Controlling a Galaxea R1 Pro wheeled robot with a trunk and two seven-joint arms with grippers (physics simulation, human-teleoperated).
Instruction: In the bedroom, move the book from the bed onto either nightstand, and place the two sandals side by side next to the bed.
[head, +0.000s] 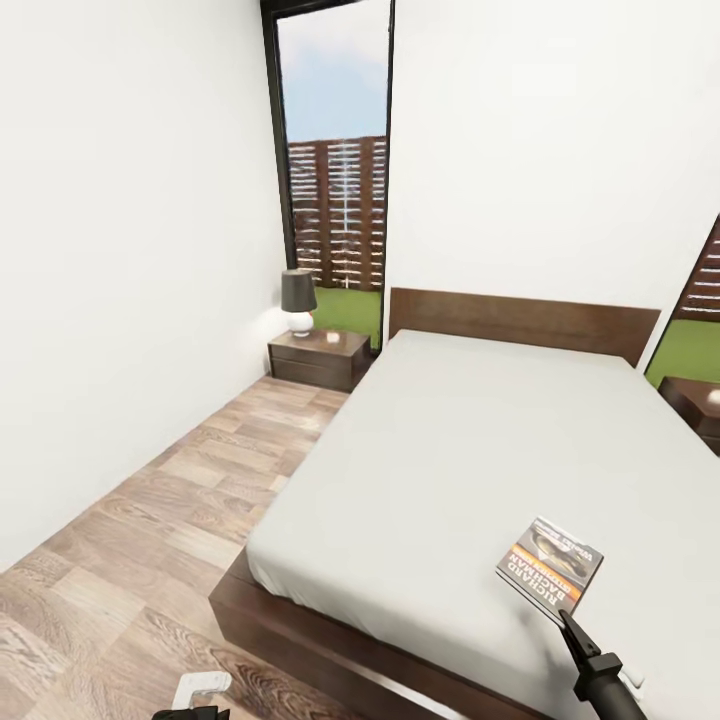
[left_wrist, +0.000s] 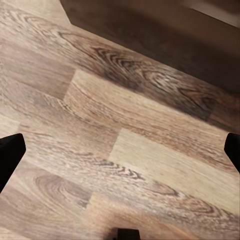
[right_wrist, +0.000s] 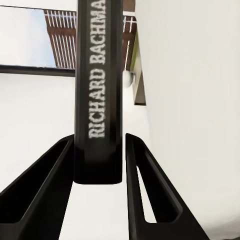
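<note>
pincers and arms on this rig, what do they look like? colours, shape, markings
Right pincer: two matte black, flat tapered fingers with long slotted cut-outs, no markings visible. In the head view its slim black arm ends in ribbed collars. Left pincer: black fingertips at the frame edges, with a white bracket piece near it.

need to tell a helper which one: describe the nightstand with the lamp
Start at the bed and go to the headboard's left end, below the tall window. The nightstand sits there, low, dark brown, with a dark-shaded lamp on top; the other nightstand shows none.
</note>
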